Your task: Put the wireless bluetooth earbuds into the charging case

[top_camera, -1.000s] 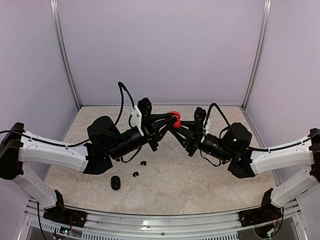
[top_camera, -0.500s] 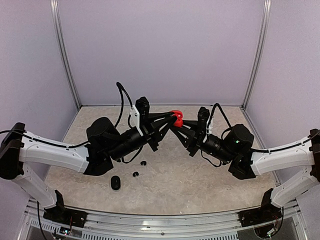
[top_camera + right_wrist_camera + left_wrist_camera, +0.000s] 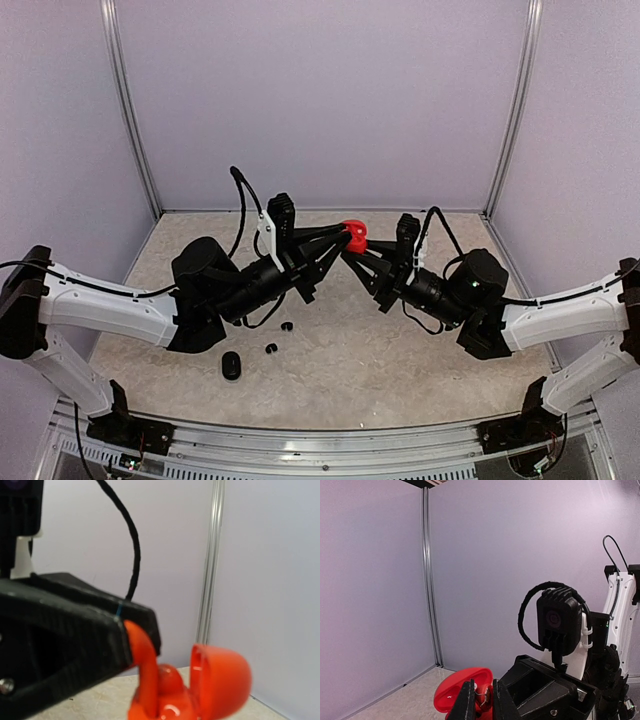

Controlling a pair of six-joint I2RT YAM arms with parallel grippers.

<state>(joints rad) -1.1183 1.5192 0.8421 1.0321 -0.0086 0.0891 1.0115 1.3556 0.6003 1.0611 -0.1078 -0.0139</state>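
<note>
Both arms meet mid-air over the middle of the table [image 3: 400,370], well above the surface.

Right gripper [image 3: 355,250]: clenched on the red charging case [image 3: 352,233] and holding it up from the right side. I can't see its fingers in its own wrist view, but the case sits right at the bottom of that frame. The lid [image 3: 220,675] is hinged open and stands up on the right of the case body.

Left gripper [image 3: 482,702]: comes in from the left with its jaws nearly together, pinching a red earbud [image 3: 141,672]. In the right wrist view the bud hangs off the black fingertip, with its lower end down inside the open case. A second red bud [image 3: 170,677] shows as a rounded shape in the case just beside it. That view is blurred, so I can't tell whether either one is fully seated.

On the table, near-left and below the left arm:
- The black case [image 3: 231,365] lies nearest the front edge.
- The two black earbuds [image 3: 271,348] lie loose just right of it. One is close to the case, the other [image 3: 287,326] is a bit farther back, and the two are not touching.
</note>
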